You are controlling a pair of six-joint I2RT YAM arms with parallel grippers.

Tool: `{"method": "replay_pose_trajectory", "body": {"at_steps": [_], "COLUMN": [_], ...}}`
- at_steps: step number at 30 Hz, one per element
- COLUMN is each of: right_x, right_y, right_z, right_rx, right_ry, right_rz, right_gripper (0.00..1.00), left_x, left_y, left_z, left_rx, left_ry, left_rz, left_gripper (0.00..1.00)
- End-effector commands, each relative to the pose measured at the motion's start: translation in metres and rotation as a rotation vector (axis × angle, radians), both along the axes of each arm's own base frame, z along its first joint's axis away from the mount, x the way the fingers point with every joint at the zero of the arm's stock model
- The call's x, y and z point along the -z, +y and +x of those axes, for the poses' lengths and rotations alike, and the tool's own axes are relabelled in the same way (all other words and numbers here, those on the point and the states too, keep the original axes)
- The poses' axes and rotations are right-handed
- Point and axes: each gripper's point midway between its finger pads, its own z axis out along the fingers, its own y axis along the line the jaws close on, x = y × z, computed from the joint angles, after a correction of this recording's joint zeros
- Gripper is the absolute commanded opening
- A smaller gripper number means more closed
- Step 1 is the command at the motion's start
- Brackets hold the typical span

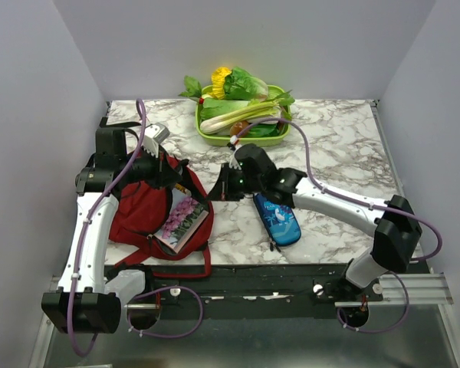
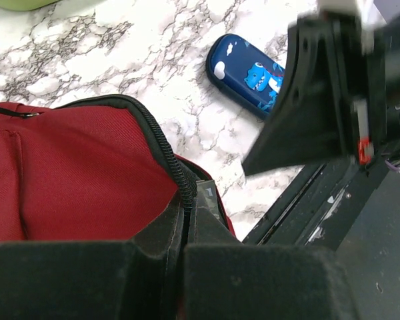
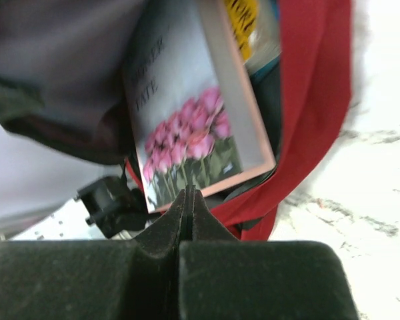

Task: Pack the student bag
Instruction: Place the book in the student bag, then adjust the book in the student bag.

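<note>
Packing is midway: the bag (image 1: 138,213) lies near-left on the table (image 1: 345,146), a book (image 1: 182,218) in its mouth, left gripper (image 2: 185,223) pinching its edge, while the right gripper (image 3: 189,200), shut and empty, probably must open over the pencil case (image 1: 277,218) next.

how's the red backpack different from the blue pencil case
The student bag is big and dark red; the pencil case is small, blue and cartoon-printed. The student bag gapes open with a book sticking out; the pencil case looks closed. Both lie on the marble table.
</note>
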Motion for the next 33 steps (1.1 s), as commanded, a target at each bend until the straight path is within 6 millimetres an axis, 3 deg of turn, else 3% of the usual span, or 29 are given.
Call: {"method": "replay_pose_trajectory", "body": {"at_steps": [1,6,11,17,24,25,26,29,31,32,33], "right_x": [0.026,0.042,0.041,0.067,0.077,0.066,0.074,0.056,0.043,0.050,0.032], "right_y": [0.022,0.032,0.049,0.070,0.107,0.117,0.122,0.141,0.139,0.130,0.124], "right_z": [-0.033,-0.055,-0.057,-0.066,-0.050,-0.043,-0.037,-0.026,-0.024,-0.025,-0.027], "right_rx": [-0.134,-0.212,-0.254,-0.310,-0.308,-0.297,-0.281,-0.282,-0.283,-0.272,-0.266], "right_ry": [-0.038,-0.005,0.003,0.037,0.003,-0.023,-0.031,-0.073,-0.098,-0.095,-0.115], "right_rz": [-0.070,-0.072,-0.052,-0.084,-0.091,-0.069,-0.077,-0.038,-0.032,-0.054,-0.031], "right_gripper": [0.01,0.01,0.01,0.01,0.01,0.01,0.01,0.01,0.01,0.01,0.01], "left_x": [-0.022,-0.026,-0.023,-0.031,-0.038,-0.038,-0.039,-0.038,-0.035,-0.035,-0.032], "left_y": [-0.009,-0.009,-0.007,-0.006,-0.008,-0.008,-0.008,-0.007,-0.006,-0.006,-0.005], "left_z": [0.004,0.005,0.003,0.003,0.000,-0.001,-0.002,-0.003,-0.005,-0.006,-0.006], "left_rx": [0.046,0.048,0.048,0.046,0.057,0.063,0.065,0.063,0.069,0.071,0.070], "left_ry": [-0.060,-0.083,-0.080,-0.109,-0.111,-0.107,-0.108,-0.102,-0.101,-0.101,-0.098], "left_rz": [-0.050,-0.040,-0.024,-0.014,-0.027,-0.029,-0.030,-0.021,-0.009,-0.005,0.001], "left_gripper": [0.00,0.00,0.00,0.00,0.00,0.00,0.00,0.00,0.00,0.00,0.00]}}
